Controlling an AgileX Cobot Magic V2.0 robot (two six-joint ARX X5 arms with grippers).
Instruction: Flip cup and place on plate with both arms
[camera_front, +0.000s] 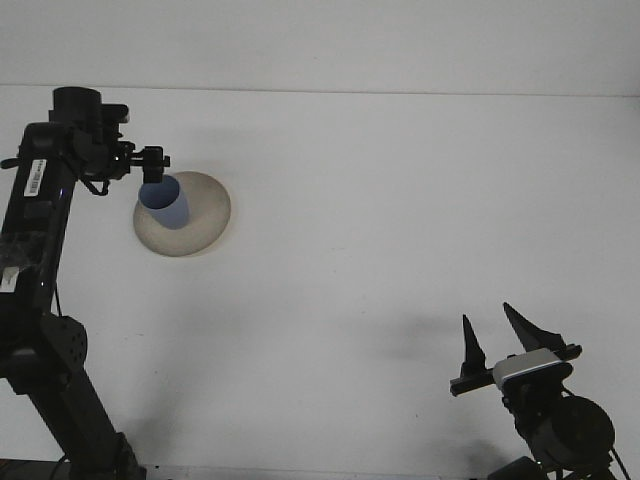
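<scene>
Even, bright light; soft shadows.

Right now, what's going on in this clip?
The left arm's gripper sits just above the rim of a blue cup, which stands on a beige plate at the table's far left. The gripper is not gripping the cup. The right gripper is parked near the front right with its fingers spread, holding nothing.

L gripper (152, 170) fingers unclear; cup (166, 203) hides plate (205, 215) centre; R arm base cropped
</scene>
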